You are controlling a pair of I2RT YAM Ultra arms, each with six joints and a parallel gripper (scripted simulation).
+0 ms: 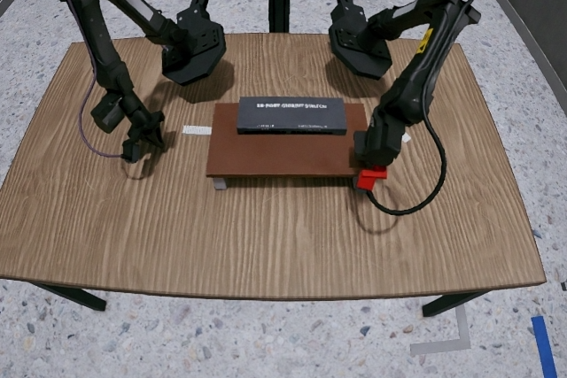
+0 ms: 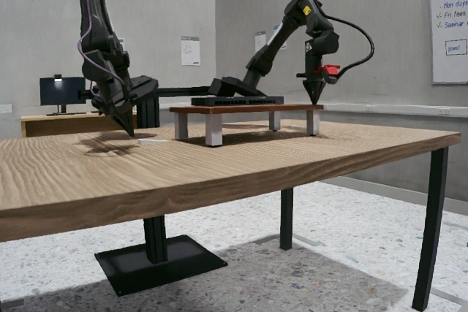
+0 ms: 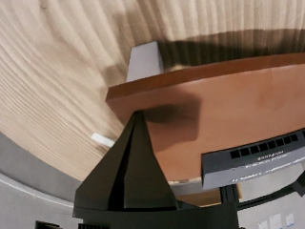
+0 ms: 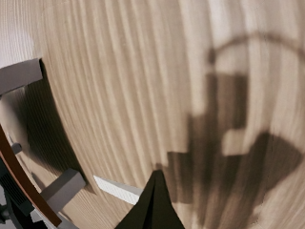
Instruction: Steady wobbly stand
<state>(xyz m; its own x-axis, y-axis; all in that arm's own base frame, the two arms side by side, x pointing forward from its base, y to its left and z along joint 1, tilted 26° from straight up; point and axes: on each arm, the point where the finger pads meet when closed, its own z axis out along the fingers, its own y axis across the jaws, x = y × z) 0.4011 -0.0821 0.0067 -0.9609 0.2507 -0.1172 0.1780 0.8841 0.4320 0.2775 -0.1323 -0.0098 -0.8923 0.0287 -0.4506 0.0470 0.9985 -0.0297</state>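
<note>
The brown stand (image 1: 283, 156) (image 2: 264, 109) (image 3: 238, 102) has pale grey legs and bears the dark network switch (image 1: 291, 115) (image 2: 238, 101) (image 3: 257, 159). I cannot tell whether all its feet touch the table. A white wedge (image 1: 197, 129) (image 2: 151, 141) (image 4: 119, 191) lies close beside one end leg. Another small white wedge (image 1: 406, 137) (image 2: 298, 126) (image 3: 102, 139) lies beyond the other end. My left gripper (image 2: 314, 103) (image 3: 139, 115) is shut and empty, tips at the stand's top near a corner. My right gripper (image 1: 162, 147) (image 2: 131, 135) (image 4: 158, 174) is shut and empty, low over the table, outward of the first wedge.
The wooden table (image 1: 283, 245) (image 2: 113, 172) extends in front of the stand. The arm bases stand behind it. The left arm's black cable loops out beside the stand's corner. The right arm's shadow falls on the table near its gripper.
</note>
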